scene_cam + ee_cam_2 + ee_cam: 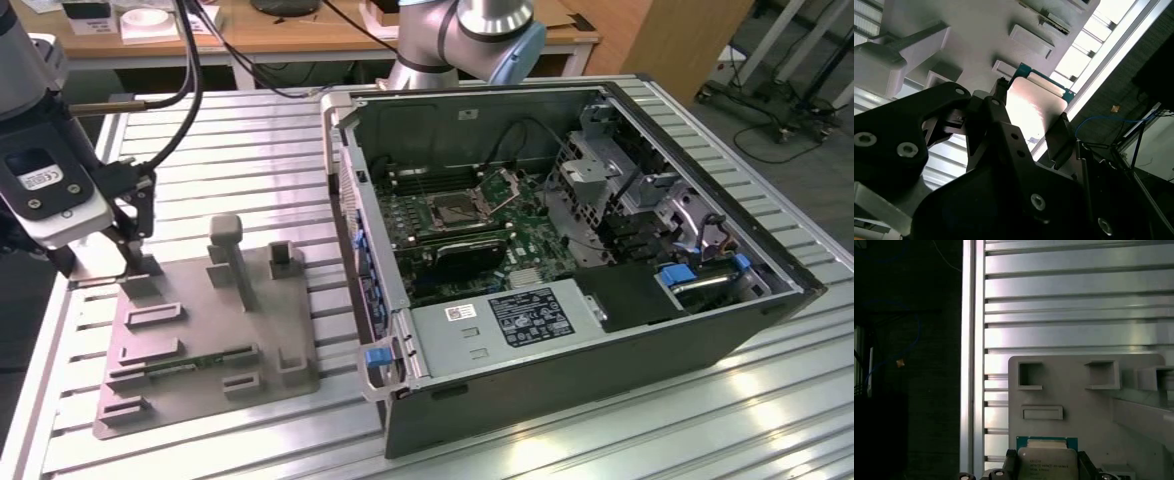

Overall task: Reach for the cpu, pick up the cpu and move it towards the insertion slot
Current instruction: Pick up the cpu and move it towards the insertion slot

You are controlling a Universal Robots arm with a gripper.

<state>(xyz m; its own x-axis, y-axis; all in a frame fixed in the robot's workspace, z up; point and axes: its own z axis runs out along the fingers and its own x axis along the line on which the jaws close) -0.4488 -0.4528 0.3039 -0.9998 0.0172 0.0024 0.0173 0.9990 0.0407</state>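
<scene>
Gripper (130, 255) sits low over the far corner of the grey fixture (200, 310), at the exterior view's left, well apart from the open case (601, 370). In both wrist views the fingers (1061, 135) stand on two opposite edges of the cpu (1034, 107) and appear to touch them, so the pincer reads as clamped on the chip. Cpu is flat, silvery top up, with a teal board rim showing, at the fixture's edge next to the slatted table (240, 130). It is lifted off the fixture. Slot (461, 210) is inside the case on the green board, with its metal plate hinged up. A memory stick (200, 362) lies in a fixture recess on the near side.
</scene>
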